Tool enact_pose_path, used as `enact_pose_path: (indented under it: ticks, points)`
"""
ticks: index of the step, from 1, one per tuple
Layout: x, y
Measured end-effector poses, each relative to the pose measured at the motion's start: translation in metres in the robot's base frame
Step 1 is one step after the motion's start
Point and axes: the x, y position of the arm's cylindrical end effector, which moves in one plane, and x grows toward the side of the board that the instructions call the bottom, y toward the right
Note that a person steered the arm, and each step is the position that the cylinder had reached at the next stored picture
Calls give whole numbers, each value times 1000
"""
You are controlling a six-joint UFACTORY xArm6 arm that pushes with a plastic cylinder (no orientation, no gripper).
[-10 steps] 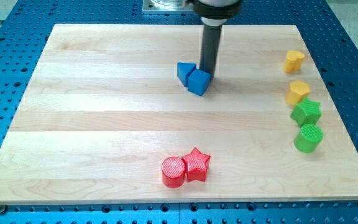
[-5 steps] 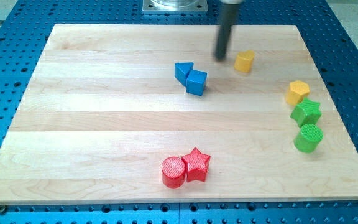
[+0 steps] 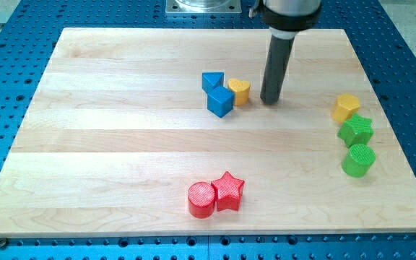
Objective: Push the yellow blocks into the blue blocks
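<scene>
Two yellow blocks are on the table (image 3: 121, 144), and only one of them has reached its goal. In the single camera view, the small yellow heart-like block (image 3: 240, 91) sits touching the blue cube (image 3: 220, 102), which itself rests against the blue triangular block (image 3: 212, 81) just behind it toward the view's top. My tip (image 3: 269, 100) stands just to the view's right of that yellow block, apart from it by a narrow gap. There is no end effector that opens or closes here, only the plain rod, so nothing is being gripped.

The second yellow block (image 3: 346, 107), roughly hexagonal, lies well apart at the view's right, touching the green star-like block (image 3: 356, 131) below it; a green cylinder (image 3: 358, 160) sits lower again. A red cylinder (image 3: 201, 200) and red star (image 3: 228, 191) rest together near the view's bottom, clear of the work.

I judge the first push to be finished and the second not yet begun. The next move calls for bringing my tip round to the right side of the far yellow block, then pushing it leftward toward the blue pair without dragging the green star along.
</scene>
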Motion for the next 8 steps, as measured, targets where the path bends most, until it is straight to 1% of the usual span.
enact_pose_path:
  ticks: [1, 2, 3, 4, 5, 6, 7, 8]
  points:
    - [-10, -30]
    - [-26, -73]
    - [-39, 25]
    - [-34, 168]
    - [14, 189]
    - [8, 107]
    - [-1, -18]
    - [44, 26]
